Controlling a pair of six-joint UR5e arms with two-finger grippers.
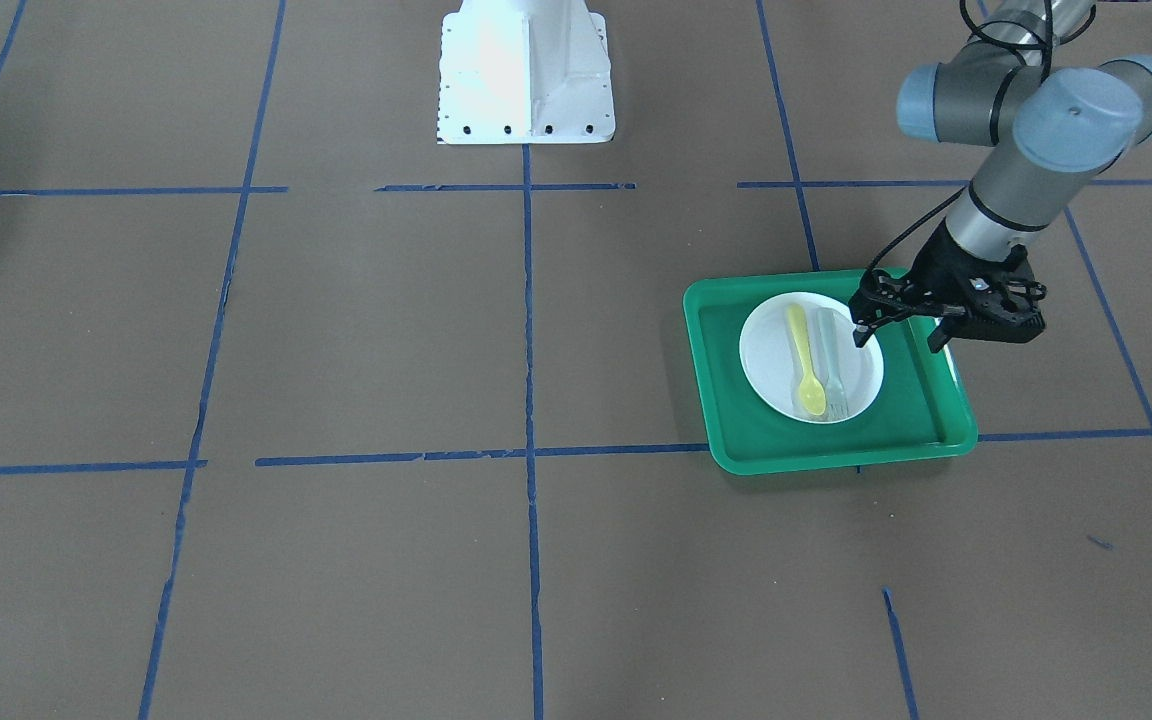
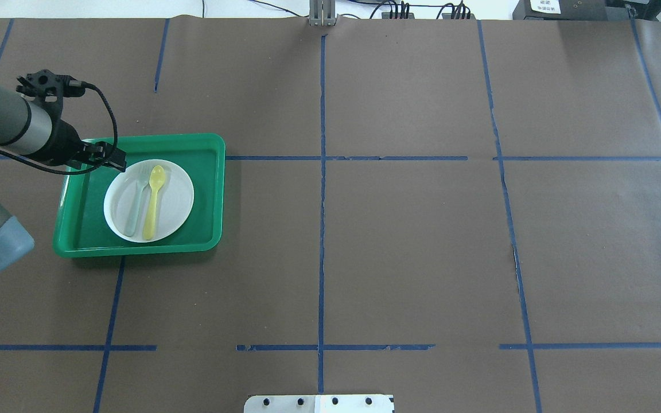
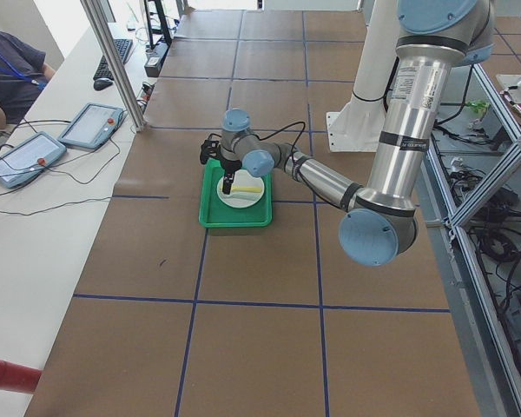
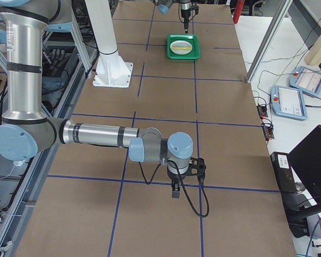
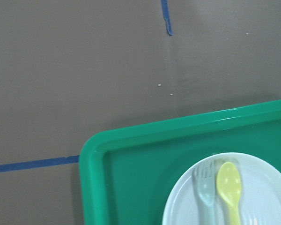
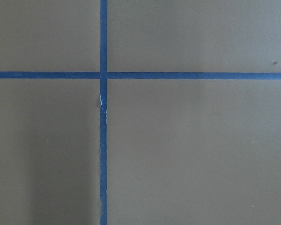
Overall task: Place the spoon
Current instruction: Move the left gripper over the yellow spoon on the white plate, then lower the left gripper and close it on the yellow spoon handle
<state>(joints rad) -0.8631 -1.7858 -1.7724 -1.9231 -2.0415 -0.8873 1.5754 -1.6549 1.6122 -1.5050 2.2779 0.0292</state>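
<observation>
The yellow spoon (image 1: 804, 360) lies flat on the white plate (image 1: 766, 360), beside a pale grey-green fork (image 1: 829, 360). The plate sits in the green tray (image 1: 836, 440). The spoon also shows in the overhead view (image 2: 152, 201) and the left wrist view (image 5: 229, 187). My left gripper (image 1: 898, 340) is open and empty. It hovers over the tray's edge on the robot's left, beside the plate, apart from the spoon. My right gripper (image 4: 174, 191) shows only in the exterior right view, low over bare table far from the tray. I cannot tell whether it is open or shut.
The table is covered in brown paper with blue tape lines (image 2: 322, 172). The robot's white base (image 1: 526, 70) stands at the table's near-robot edge. An operator's tablets (image 3: 91, 126) lie on a side bench beyond the table.
</observation>
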